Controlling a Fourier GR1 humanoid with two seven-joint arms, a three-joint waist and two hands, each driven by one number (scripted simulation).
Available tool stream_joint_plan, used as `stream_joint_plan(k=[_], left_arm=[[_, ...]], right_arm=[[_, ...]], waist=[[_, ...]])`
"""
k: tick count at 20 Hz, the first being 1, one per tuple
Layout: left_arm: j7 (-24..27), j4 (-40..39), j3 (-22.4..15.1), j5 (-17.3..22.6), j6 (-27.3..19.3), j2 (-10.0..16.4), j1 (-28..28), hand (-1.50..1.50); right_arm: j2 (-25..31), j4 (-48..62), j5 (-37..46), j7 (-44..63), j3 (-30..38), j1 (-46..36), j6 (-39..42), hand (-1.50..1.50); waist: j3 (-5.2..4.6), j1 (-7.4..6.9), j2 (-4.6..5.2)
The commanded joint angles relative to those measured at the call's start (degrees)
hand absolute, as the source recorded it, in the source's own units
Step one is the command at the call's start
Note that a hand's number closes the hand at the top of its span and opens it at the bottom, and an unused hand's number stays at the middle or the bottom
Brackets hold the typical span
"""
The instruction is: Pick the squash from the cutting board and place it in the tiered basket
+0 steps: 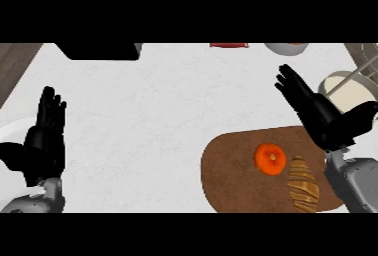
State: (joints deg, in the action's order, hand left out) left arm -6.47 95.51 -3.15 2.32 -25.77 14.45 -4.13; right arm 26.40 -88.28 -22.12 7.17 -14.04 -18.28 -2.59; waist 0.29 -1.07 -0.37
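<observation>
Black right hand (319, 116), fingers straight, holds nothing
Lower it onto round orange squash (270, 158) on brown wooden cutting board (229, 172), avoiding tan pastry (303, 190) just beside

**Non-task items in view**

White speckled tabletop (170, 110). Along the far edge, each cut off by the view: black box-shaped object (100, 50), small red item (227, 45), grey round bowl (284, 48). Lower right: brown ridged elongated pastry (303, 189). Upper left corner: dark wooden strip (15, 65).
</observation>
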Motion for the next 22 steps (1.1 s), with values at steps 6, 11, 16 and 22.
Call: stream_joint_plan(k=[6, 11, 16, 22], left_arm=[[1.23, -5.54, -0.68, -5.48, 7.39, 9.97, 0.69, 0.0], [-0.08, -5.43, -0.68, -4.25, 8.26, 9.97, 2.28, 0.0], [0.26, -6.11, -2.18, -4.22, 10.67, 9.4, 1.02, 0.0], [1.72, -8.91, -2.01, -3.68, 12.14, 9.09, -1.34, 0.0]], right_arm=[[-7.47, -6.11, 0.95, -3.86, 10.4, 9.86, -19.68, 1.5], [-5.39, 2.54, 11.85, 1.88, 14.65, 21.7, -38.61, -1.5], [-2.75, -18.03, 21.01, 11.03, 7.5, 35.11, -46.42, -1.5], [16.28, -26.22, 23.91, 29.48, 3.95, 37.47, -31.35, -1.5]], waist=[[-0.28, 4.46, 0.01], [-0.6, 6.93, 0.03], [-0.6, 3.92, -0.17], [-0.85, 2.18, 0.38]])
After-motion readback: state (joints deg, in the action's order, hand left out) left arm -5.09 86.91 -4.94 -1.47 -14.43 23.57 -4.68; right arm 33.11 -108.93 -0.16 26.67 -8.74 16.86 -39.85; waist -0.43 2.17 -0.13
